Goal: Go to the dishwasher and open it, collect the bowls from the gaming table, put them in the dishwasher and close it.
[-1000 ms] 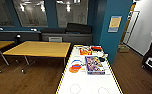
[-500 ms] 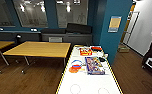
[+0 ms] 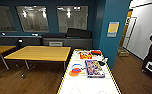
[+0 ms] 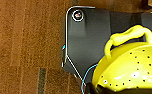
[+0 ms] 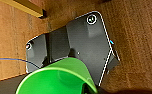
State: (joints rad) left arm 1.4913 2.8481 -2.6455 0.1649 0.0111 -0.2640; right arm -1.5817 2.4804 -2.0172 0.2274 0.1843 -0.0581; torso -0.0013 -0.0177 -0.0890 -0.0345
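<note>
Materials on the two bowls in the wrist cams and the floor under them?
Yellow-green bowl: looks like glossy moulded plastic, with bright highlights, a moulded loop handle and small perforations like a colander. Bright green bowl: probably plastic too, thin smooth rim, uniform saturated colour, slight sheen. Floor: wood or wood-look planks, brown with visible grain and seams; which of the two cannot be told.

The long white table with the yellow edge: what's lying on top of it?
On the white table lie colourful game boxes, an orange-and-blue piece and a small dark thing. What lies under the boxes is hidden.
</note>
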